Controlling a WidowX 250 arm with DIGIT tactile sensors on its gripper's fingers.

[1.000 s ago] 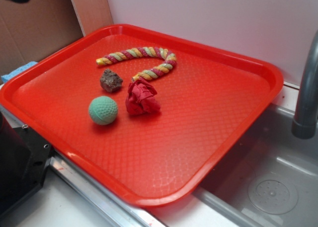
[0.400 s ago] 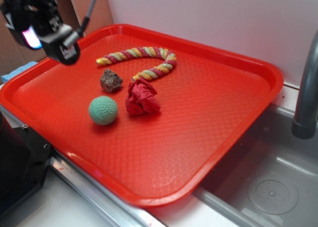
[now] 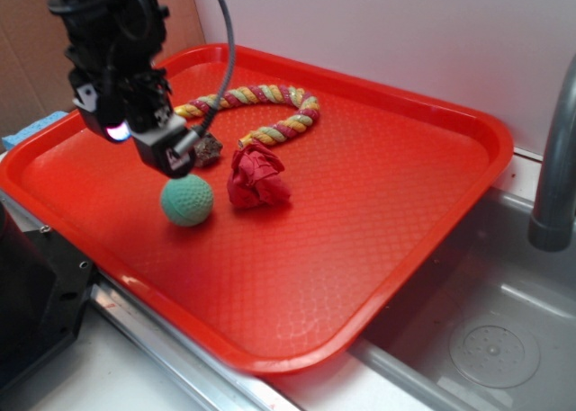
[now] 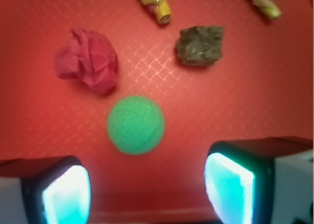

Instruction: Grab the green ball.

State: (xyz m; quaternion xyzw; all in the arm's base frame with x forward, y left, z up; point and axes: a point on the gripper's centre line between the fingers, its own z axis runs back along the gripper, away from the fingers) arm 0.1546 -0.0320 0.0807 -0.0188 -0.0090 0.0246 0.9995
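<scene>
**Gripper arrives over the green ball**

The green ball [image 3: 187, 200] lies on the red tray [image 3: 378, 249], toward the tray's near left part, and it has not shifted since the earlier frames. What has changed is the arm: a second ago only a dark corner of it showed at the top left of the exterior view, a moment later it hung over the tray's far left rim, and now the gripper [image 3: 166, 150] has come down and across to sit just above and behind the ball, its lower end almost at the ball's top edge.

In the wrist view the gripper [image 4: 147, 192] is spread wide, its two fingers [image 4: 66, 192] glowing teal at the lower left and lower right, with the ball [image 4: 136, 125] ahead of the gap between them and touching neither.

The other things keep their places relative to the ball. The red paper wad [image 3: 256, 177] sits just beside the ball on its right in the exterior view, apart from it. The brown rock [image 3: 210, 147] lies behind the ball and is now partly hidden by the gripper. The striped rope [image 3: 270, 110] curves beyond the rock, farther from the ball. To the tray's right a grey sink [image 3: 495, 321] and a tap [image 3: 556, 159] show.
</scene>
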